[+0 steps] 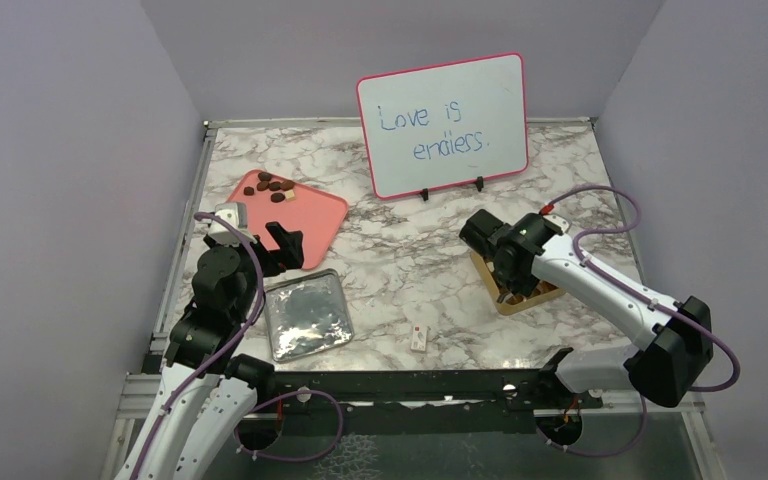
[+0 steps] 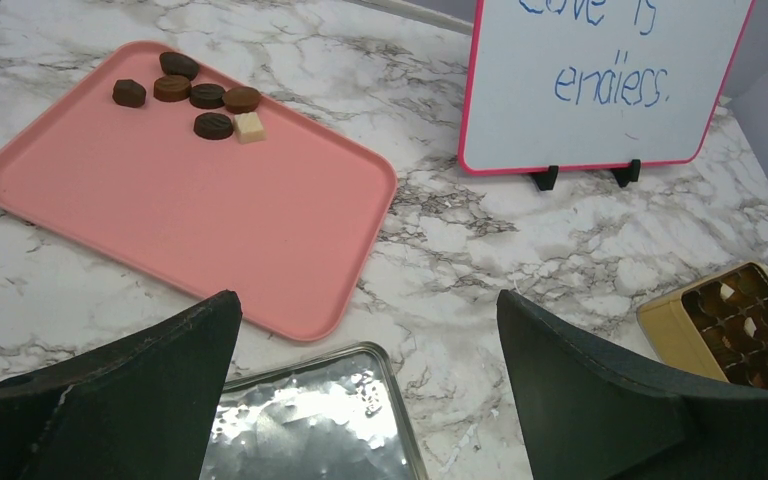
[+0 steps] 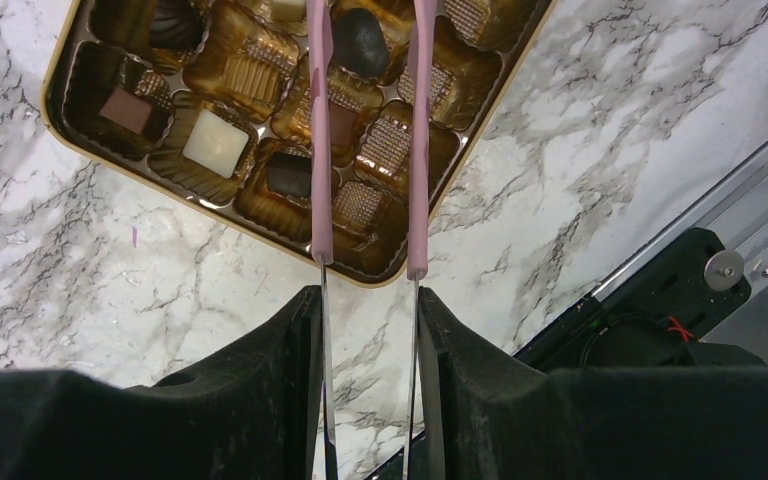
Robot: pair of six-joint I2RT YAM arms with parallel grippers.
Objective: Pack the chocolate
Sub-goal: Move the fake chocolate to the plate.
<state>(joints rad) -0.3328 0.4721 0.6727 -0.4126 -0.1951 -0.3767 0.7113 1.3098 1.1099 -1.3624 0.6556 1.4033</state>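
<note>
So the chocolate [image 2: 208, 96] is split between two spots right now. A little cluster of mostly dark brown pieces, plus one pale square one, sits in the upper left corner of the pink tray [image 2: 210, 220] in the left wrist view. The rest of that tray is bare. Other pieces are already in the gold box [image 3: 250, 70] at the top of the right wrist view. There's a white square, a brown square and a few dark ones, each in its own cup, with several cups empty.

The left gripper [image 2: 365, 300] is spread as wide as it goes, with nothing between the fingers. It hangs over the near edge of the pink tray and a silver square tray [image 2: 310, 420] at the bottom of that frame.

The right gripper [image 3: 368, 295] has its jaws part way apart and is clamped on a pair of tongs [image 3: 418, 150]. One metal blade lies flat against the inside of each finger, and the pink tips reach out over the middle of the gold box. There's something brownish between the tips, but honestly I can't tell if they're pinching it or it's just lying in its cup.

In the overhead view, a whiteboard [image 1: 443, 125] reading "Love is endless." stands at the top centre of the marble surface [image 1: 410, 250]. A small white tag [image 1: 419, 338] lies lower centre, well apart from both trays.
</note>
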